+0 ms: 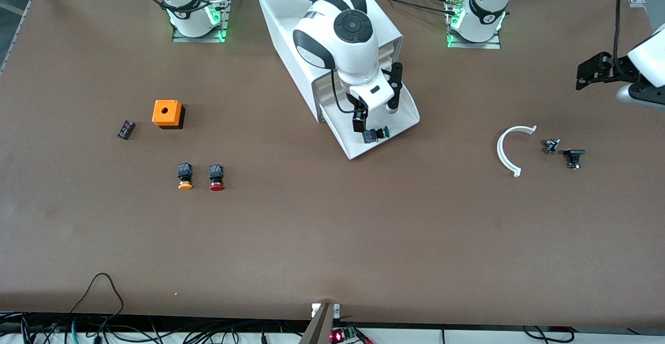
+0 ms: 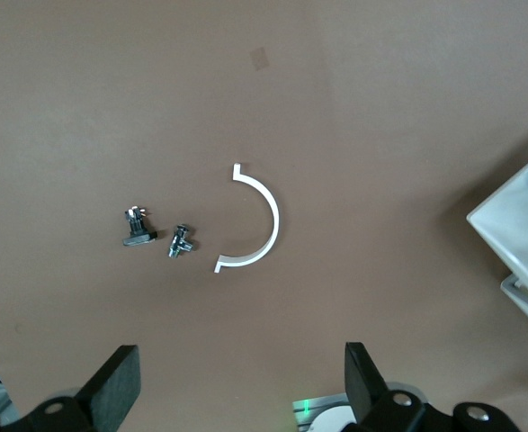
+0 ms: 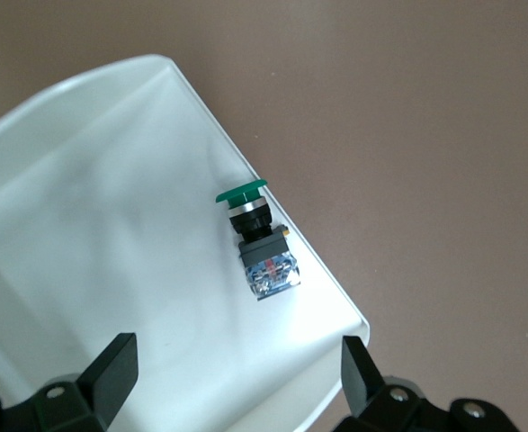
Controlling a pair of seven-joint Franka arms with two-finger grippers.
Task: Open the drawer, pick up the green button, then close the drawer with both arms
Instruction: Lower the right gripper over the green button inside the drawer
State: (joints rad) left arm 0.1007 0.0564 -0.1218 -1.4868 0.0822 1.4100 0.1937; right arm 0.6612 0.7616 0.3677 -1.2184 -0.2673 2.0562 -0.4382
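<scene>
The lowest drawer of the white cabinet stands pulled out toward the front camera. The green-capped button lies on its side in the drawer, near the front rim. My right gripper hangs open over the drawer, just above the button, with nothing between its fingers. In the right wrist view the button lies on the white drawer floor, ahead of the open right gripper. My left gripper waits open in the air at the left arm's end of the table; the left wrist view shows the left gripper empty.
An orange box, a small dark part, an orange-capped button and a red-capped button lie toward the right arm's end. A white arc piece and two small metal parts lie under the left gripper.
</scene>
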